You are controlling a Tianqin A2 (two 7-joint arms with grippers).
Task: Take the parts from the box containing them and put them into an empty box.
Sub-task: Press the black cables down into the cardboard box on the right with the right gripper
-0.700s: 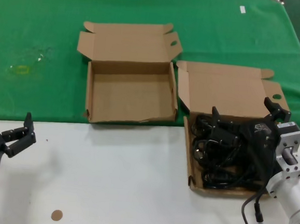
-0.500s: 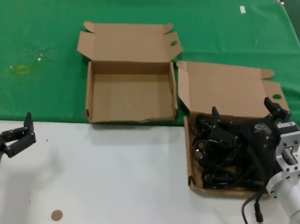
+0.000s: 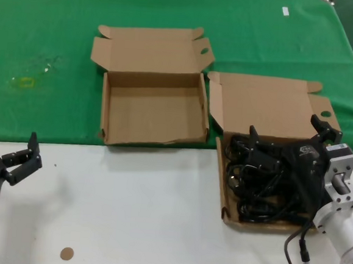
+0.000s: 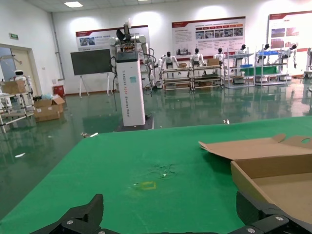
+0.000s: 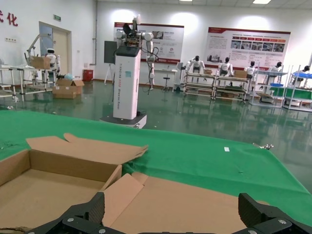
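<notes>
The box containing them [image 3: 270, 106] lies open at the right, its tray full of black parts [image 3: 259, 188], a tangle of cables and blocks. My right gripper [image 3: 285, 129] hovers open over the back of that tray with nothing between its fingers; in the right wrist view this gripper [image 5: 171, 201] faces the raised lid [image 5: 195, 204]. The empty box [image 3: 153, 112] stands open to the left of it, also seen in both wrist views [image 5: 44, 190] [image 4: 282, 180]. My left gripper [image 3: 19, 146] is parked open at the table's front left; the left wrist view shows it [image 4: 169, 202] above green cloth.
Green cloth [image 3: 50, 24] covers the back half of the table and white surface [image 3: 127, 214] the front. A yellowish mark [image 3: 24, 82] sits on the cloth at the left. A small brown disc [image 3: 66, 253] lies near the front edge.
</notes>
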